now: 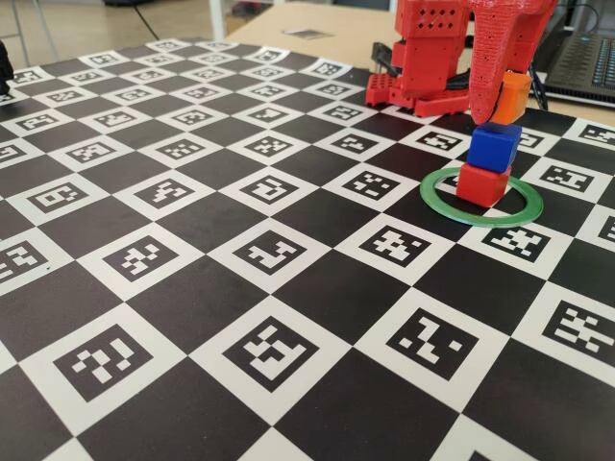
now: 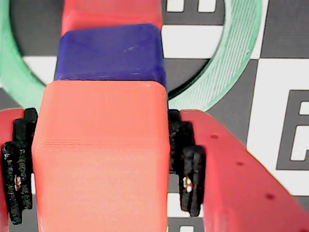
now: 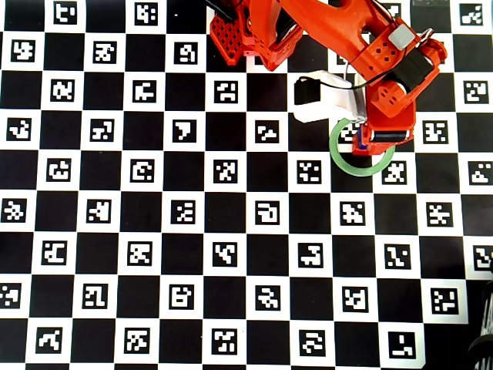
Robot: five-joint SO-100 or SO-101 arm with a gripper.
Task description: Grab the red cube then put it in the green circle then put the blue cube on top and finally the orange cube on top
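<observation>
A small glossy red plastic cube (image 1: 481, 183) sits inside a thin flat green plastic ring (image 1: 524, 213) on a black-and-white checkerboard mat of printed markers (image 1: 250, 288). A small deep-blue plastic cube (image 1: 494, 146) rests directly on top of the red one. Above it, the red printed two-finger gripper (image 2: 99, 159) pinches a small orange plastic cube (image 2: 99, 154) between its black pads (image 2: 186, 164) (whether orange touches blue cannot be told). In the overhead view the red arm (image 3: 339, 35) covers the stack.
</observation>
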